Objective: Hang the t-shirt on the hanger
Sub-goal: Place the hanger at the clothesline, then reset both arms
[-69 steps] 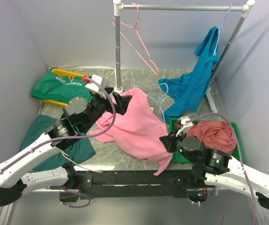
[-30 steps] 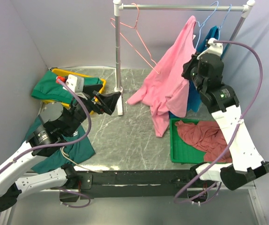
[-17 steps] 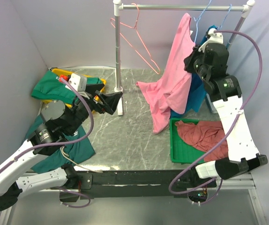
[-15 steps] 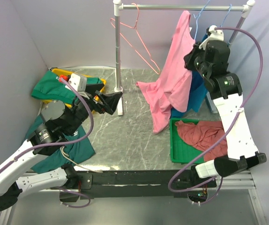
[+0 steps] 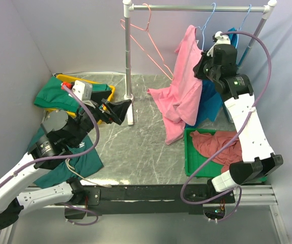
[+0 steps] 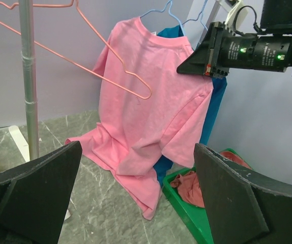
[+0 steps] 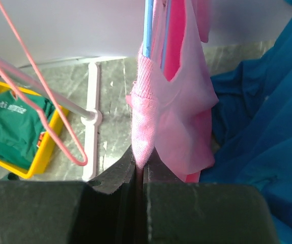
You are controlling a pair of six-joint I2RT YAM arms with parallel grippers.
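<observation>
The bright pink cotton t-shirt (image 5: pixel 184 86) hangs high at the far right of the grey stone table (image 5: pixel 136 147). Its neck is on the thin light blue wire hanger (image 5: pixel 205 20). The hanger's hook reaches up to the silver metal rail (image 5: pixel 197 8), but I cannot tell if it sits on it. The shirt's bottom end lies on the table, just left of the green plastic tray (image 5: pixel 192 152).

The right gripper (image 5: pixel 203 68) is up by the shirt's neck. Its two fingers are pressed tight together and pinch the pink cloth beside the blue wire.

The left gripper (image 5: pixel 116 109) is high on the left, near the rack's post. Its fingers are spread wide and hold nothing.

A teal-blue shirt (image 5: pixel 212 101) hangs behind the pink one. A pink wire hanger (image 5: pixel 151 46) hangs at the rail's left end.
</observation>
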